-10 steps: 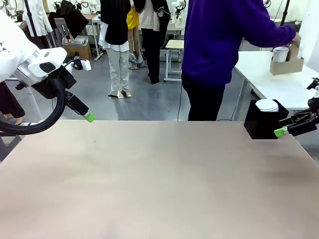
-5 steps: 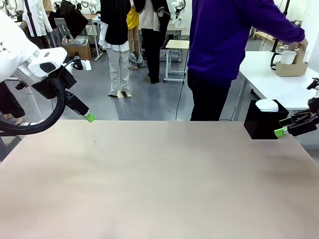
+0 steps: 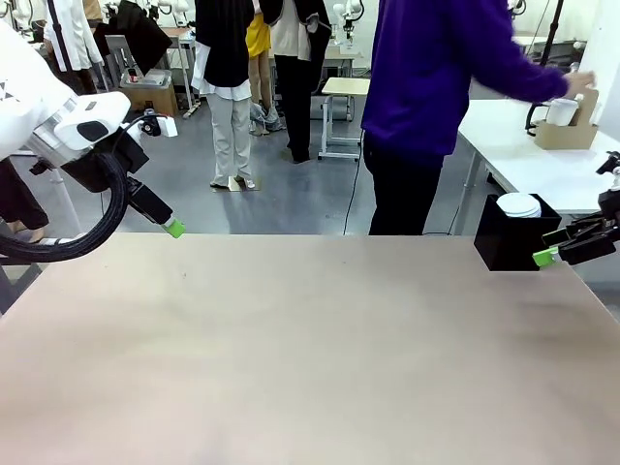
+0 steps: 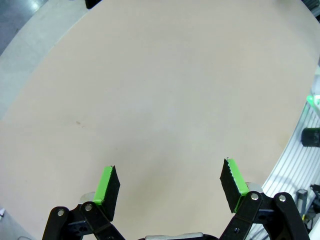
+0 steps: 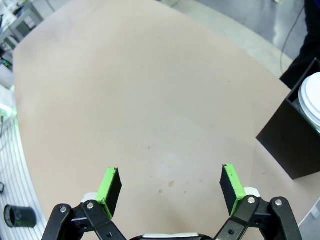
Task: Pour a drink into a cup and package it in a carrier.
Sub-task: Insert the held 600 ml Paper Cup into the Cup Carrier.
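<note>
A white paper cup stands in the brown cardboard carrier on the white side table at the far right. A person in a purple top reaches over to it, with a hand at the carrier's handle. The drink is out of view. My left gripper hovers open over the table's far left edge; the left wrist view has the gripper wide apart over bare tabletop. My right gripper hangs open at the far right, close to a black box; its wrist view shows the gripper holding nothing.
The black square box at the table's far right carries a stack of white lids; it also appears as the box in the right wrist view. The beige tabletop is bare. Other people stand in the background.
The person shifted the carrier with the cup slightly to the right on the side table and raised the hand. Both arms have stayed still and open.
</note>
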Action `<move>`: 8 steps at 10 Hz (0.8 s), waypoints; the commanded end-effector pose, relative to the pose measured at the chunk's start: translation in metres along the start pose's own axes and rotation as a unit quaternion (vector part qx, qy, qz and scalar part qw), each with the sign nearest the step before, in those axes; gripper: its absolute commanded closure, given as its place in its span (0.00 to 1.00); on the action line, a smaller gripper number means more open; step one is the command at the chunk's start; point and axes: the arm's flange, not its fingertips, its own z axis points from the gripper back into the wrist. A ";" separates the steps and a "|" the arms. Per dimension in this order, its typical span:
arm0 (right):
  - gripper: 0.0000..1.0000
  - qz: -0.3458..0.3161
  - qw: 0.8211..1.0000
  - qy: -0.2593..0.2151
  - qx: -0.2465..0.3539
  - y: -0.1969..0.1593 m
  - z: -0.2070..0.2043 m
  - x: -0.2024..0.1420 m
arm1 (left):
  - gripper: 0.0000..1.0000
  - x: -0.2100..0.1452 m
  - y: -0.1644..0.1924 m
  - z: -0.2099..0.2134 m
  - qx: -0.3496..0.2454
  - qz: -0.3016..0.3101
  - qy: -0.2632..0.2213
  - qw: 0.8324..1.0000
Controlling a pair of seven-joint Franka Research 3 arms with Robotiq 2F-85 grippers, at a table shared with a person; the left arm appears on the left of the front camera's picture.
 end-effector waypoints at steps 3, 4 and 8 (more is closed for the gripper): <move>0.00 0.006 1.000 -0.001 0.003 0.000 0.002 -0.001 | 0.00 -0.001 0.000 0.001 0.004 -0.001 0.005 1.000; 0.00 0.006 1.000 -0.001 0.003 0.000 0.002 -0.001 | 0.00 -0.001 0.000 0.001 0.004 -0.001 0.005 1.000; 0.00 0.006 1.000 -0.001 0.003 0.000 0.002 -0.001 | 0.00 -0.001 0.000 0.001 0.004 -0.001 0.005 1.000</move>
